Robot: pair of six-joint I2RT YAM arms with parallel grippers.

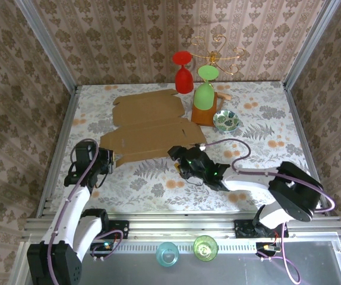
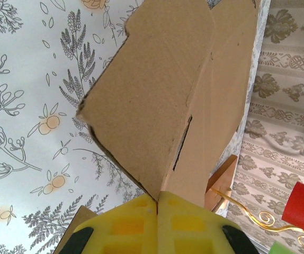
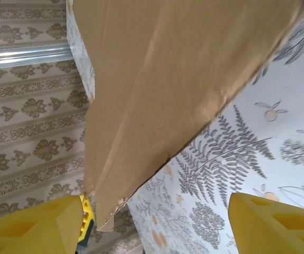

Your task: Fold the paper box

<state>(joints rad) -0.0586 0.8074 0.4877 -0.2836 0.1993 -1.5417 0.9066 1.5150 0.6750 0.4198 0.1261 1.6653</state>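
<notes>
The paper box [image 1: 150, 124] is a flat, unfolded sheet of brown cardboard lying on the floral table, left of centre. My left gripper [image 1: 107, 160] sits at its near-left corner. In the left wrist view the yellow fingers [image 2: 125, 225] are pressed together with the paper box [image 2: 162, 95] pinched between them, and that flap is raised off the table. My right gripper [image 1: 177, 155] is at the sheet's near-right corner. In the right wrist view its fingers [image 3: 30, 227] stand wide apart, with the edge of the paper box [image 3: 162, 74] just beside the left one, untouched.
A gold wire stand on a reddish wooden base [image 1: 203, 116] holds a red glass [image 1: 183, 74] and a green glass [image 1: 204, 92] right behind the cardboard. A patterned bowl [image 1: 226, 121] sits beside it. Two glasses [image 1: 167, 254] stand on the near rail. Wallpapered walls enclose the table.
</notes>
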